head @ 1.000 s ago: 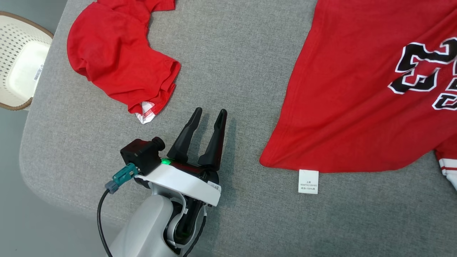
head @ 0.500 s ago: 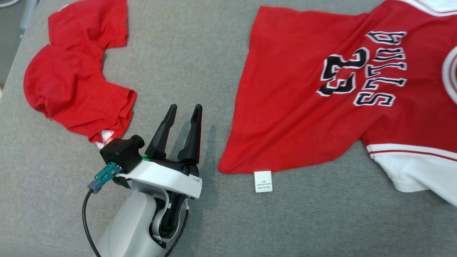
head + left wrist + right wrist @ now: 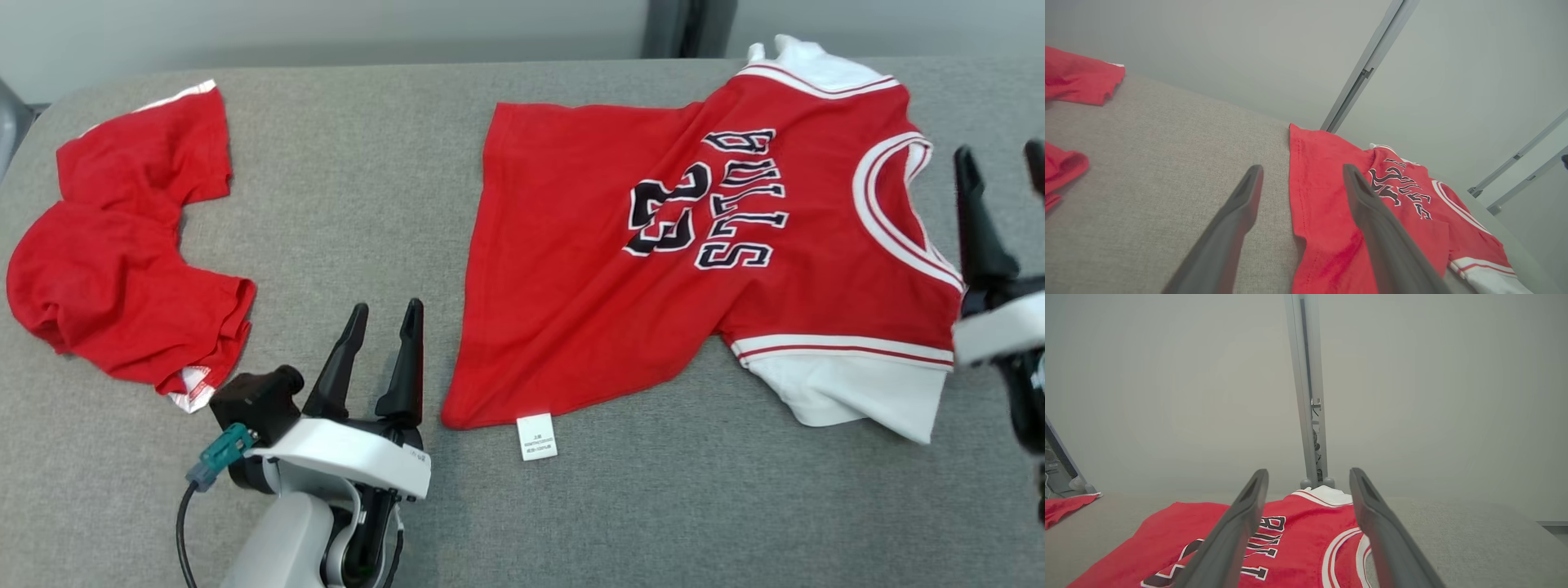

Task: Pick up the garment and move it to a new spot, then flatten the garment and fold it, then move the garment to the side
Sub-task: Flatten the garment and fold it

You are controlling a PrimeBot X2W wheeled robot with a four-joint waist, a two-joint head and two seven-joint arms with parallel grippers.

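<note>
The garment, a red jersey (image 3: 588,269) with black-and-white lettering and white sleeves, lies spread out face up on the grey padded surface (image 3: 367,163). Its white label (image 3: 536,436) sticks out at the near hem. My left gripper (image 3: 387,307) stands open with nothing in it, just left of the jersey's near left corner. In the left wrist view the left gripper (image 3: 1302,167) points along the jersey (image 3: 1323,204) hem. My right gripper (image 3: 1000,151) is open beside the collar end. In the right wrist view the right gripper (image 3: 1308,471) hovers over the jersey (image 3: 1298,522).
A second, crumpled red garment (image 3: 122,269) lies at the far left of the surface, also seen as red cloth (image 3: 1073,79) in the left wrist view. Bare grey surface separates the two garments. A pale wall and a metal post (image 3: 1306,396) stand behind the surface.
The head camera has swung up and to the right, so the whole jersey and the right gripper now show. The left gripper stays open beside the jersey's hem.
</note>
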